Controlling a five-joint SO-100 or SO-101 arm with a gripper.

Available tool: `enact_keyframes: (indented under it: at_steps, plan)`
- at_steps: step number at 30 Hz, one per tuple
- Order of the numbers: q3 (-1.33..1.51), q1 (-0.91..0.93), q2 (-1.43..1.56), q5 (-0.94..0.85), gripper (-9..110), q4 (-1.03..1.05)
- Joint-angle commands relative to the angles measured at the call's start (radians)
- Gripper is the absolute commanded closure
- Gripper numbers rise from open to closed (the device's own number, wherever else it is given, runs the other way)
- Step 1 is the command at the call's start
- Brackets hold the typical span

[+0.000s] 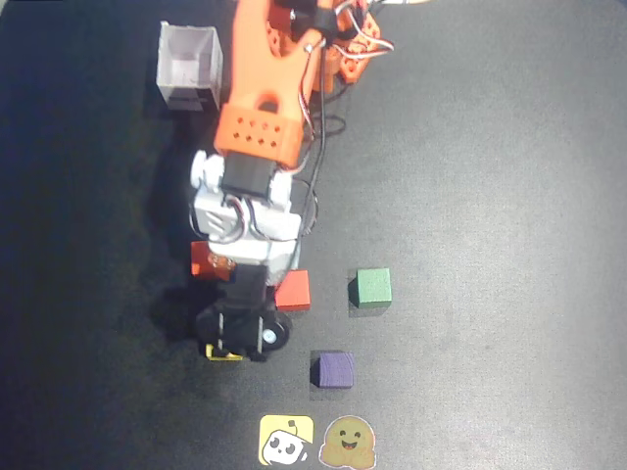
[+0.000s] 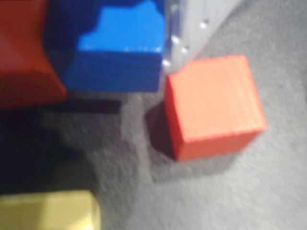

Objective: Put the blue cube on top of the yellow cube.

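So the gripper (image 2: 115,52) had its fingers clamped on the blue cube (image 2: 120,48). In the wrist view it sat up at 12 o'clock, pinned between the orange finger (image 2: 24,52) at 9 o'clock and the pale grey one (image 2: 192,24) on its other side, and looked lifted off the mat, judging by the shadow under it. The yellow cube (image 2: 48,211) was only peeking in at 7 o'clock of that view, so the blue one wasn't lined up over it yet. An orange-red cube (image 2: 213,105) sat at 3 o'clock, close to the grey finger, maybe touching it, too blurry to call. From overhead, the gripper (image 1: 240,338) hid the blue cube completely, and just a sliver of the yellow cube (image 1: 223,354) showed at its 7 o'clock edge, with the orange-red cube (image 1: 293,291) at its 1 o'clock. Green cube (image 1: 372,287) and purple cube (image 1: 336,370) were well clear. My take: slide toward the yellow until it's centred under the blue, keep it level, lower until the faces meet, then let go without dragging that red neighbour.
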Motion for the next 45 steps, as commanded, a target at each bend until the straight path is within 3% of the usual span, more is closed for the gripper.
enact_keyframes:
  at_steps: [1,12,45]
  plan:
    - [-0.103,0.011,-0.012,0.017,93,0.018]
    - [-0.270,0.014,-0.120,0.121,93,0.020]
    - [-0.509,0.054,-0.357,0.115,90,0.011]
